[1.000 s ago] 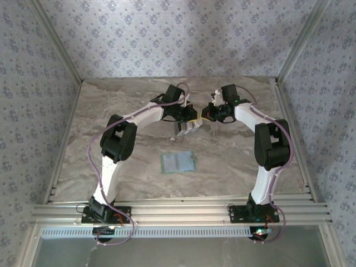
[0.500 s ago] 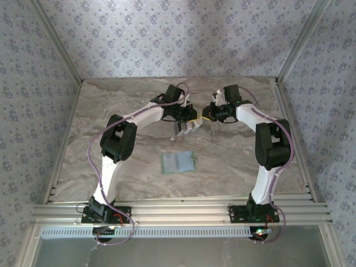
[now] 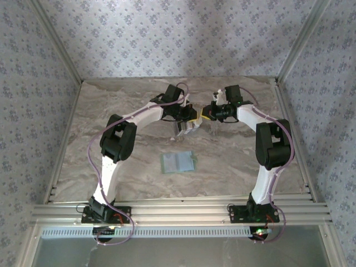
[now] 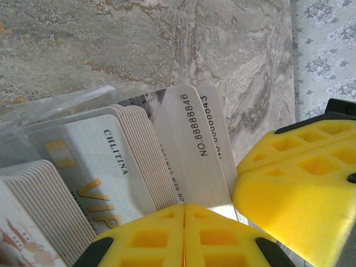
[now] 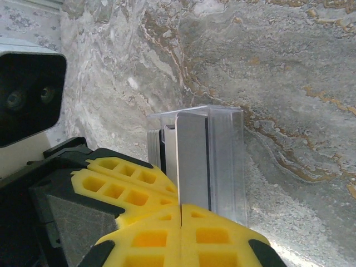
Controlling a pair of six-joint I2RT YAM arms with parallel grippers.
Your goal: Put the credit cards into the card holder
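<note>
Walls (image 3: pixel 167 39) papered in a small blue floral print close in three sides, and an aluminium frame (image 3: pixel 178 210) runs along the near edge. Between them lies a marbled beige-grey tabletop (image 3: pixel 100 122).

The two white-and-black arms (image 3: pixel 114 144) curve in from the near edge and meet close to the middle of the far edge.

The card holder (image 3: pixel 178 162), flat and pale green, lies near the tabletop's centre, toward the near edge and well apart from both hands.

A clear plastic box (image 5: pixel 225 156) stands on the tabletop just beneath the meeting hands. It holds the credit cards (image 4: pixel 111 161) in leaning, fanned stacks. One pale card reads "VIP" in gold, and two grey-white ones at the end carry printed numbers.

The left hand (image 4: pixel 183 222) has its yellow fingers pressed together against the lower edge of the numbered cards. Whether a card is nipped between them cannot be told.

The right hand (image 5: pixel 181 222) also has its fingers together, at the base of a silvery card rising beside the box wall, and a grip cannot be told here either. Its yellow fingers sit just beside the left hand's.
</note>
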